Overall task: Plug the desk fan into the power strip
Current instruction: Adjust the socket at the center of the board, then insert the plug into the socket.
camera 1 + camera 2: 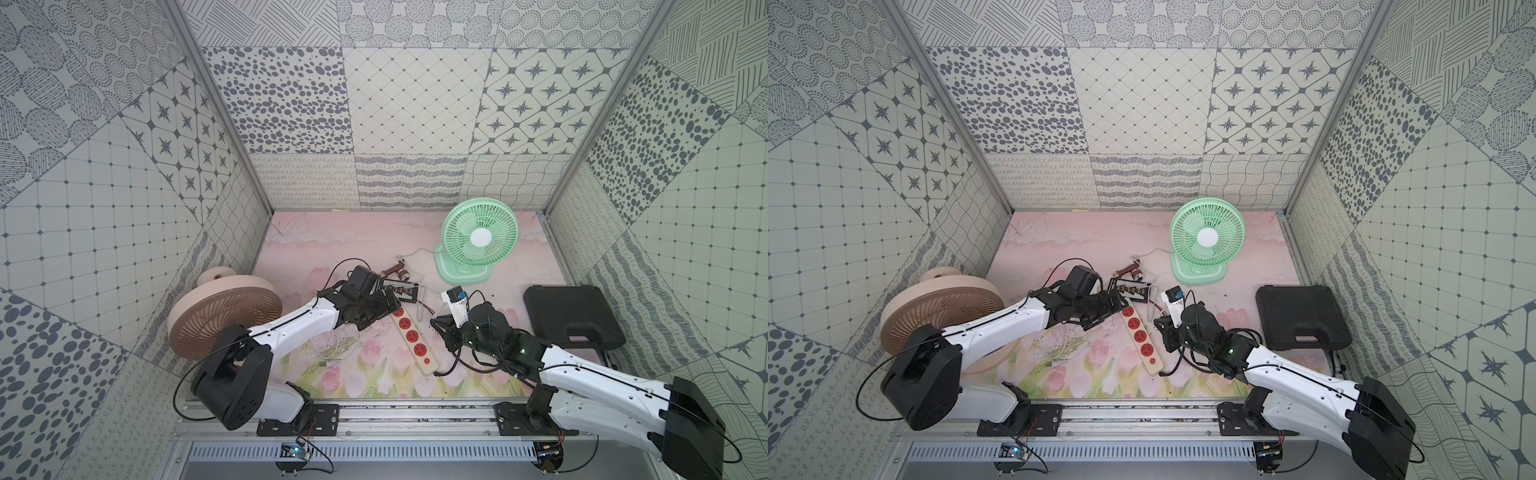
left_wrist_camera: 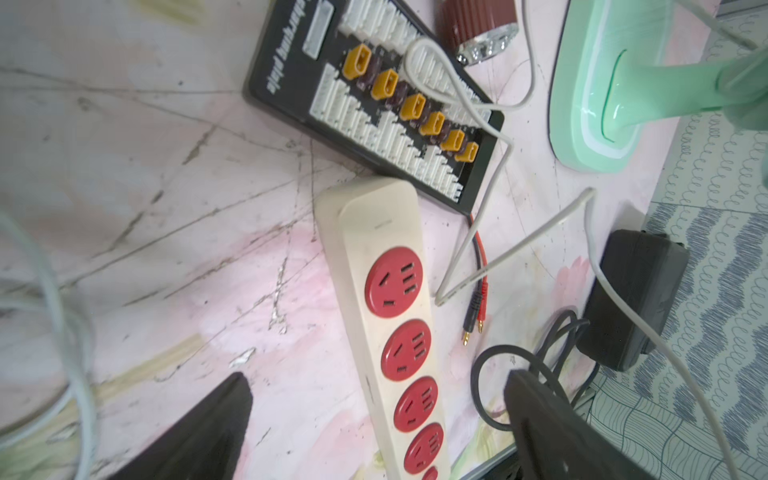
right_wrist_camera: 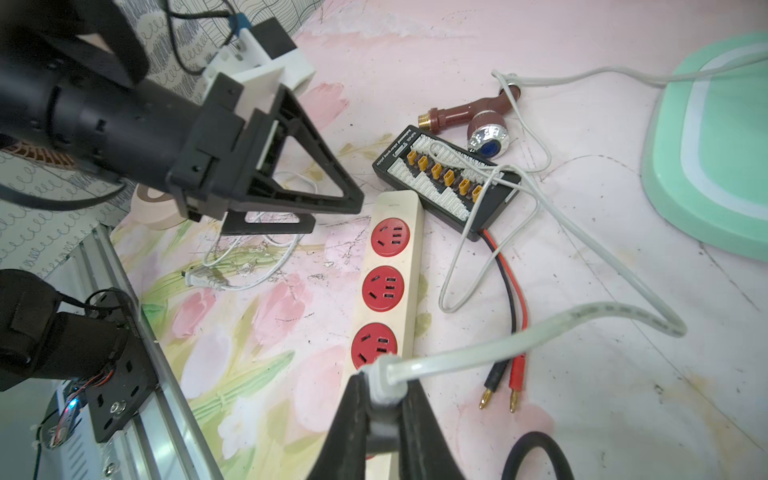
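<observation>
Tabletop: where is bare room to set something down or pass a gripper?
Free: back mat between beige fan and green desk fan; a smaller patch between that fan's base and the black case. Crowded: power strip's far end, with charging board and white cord.

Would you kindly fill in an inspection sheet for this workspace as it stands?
Surface: pink floral mat, scuffed.
Job's things: green desk fan upright at back; power strip flat, four sockets empty; fan plug not inserted.
Clutter: connector board, brown fitting, black case, beige fan, tape roll.
End effectors: left end effector open over the strip; right end effector shut on plug.
Cables: white fan cord crosses the board; red and black leads; loose white cable.
Surroundings: patterned walls, front metal rail.
</observation>
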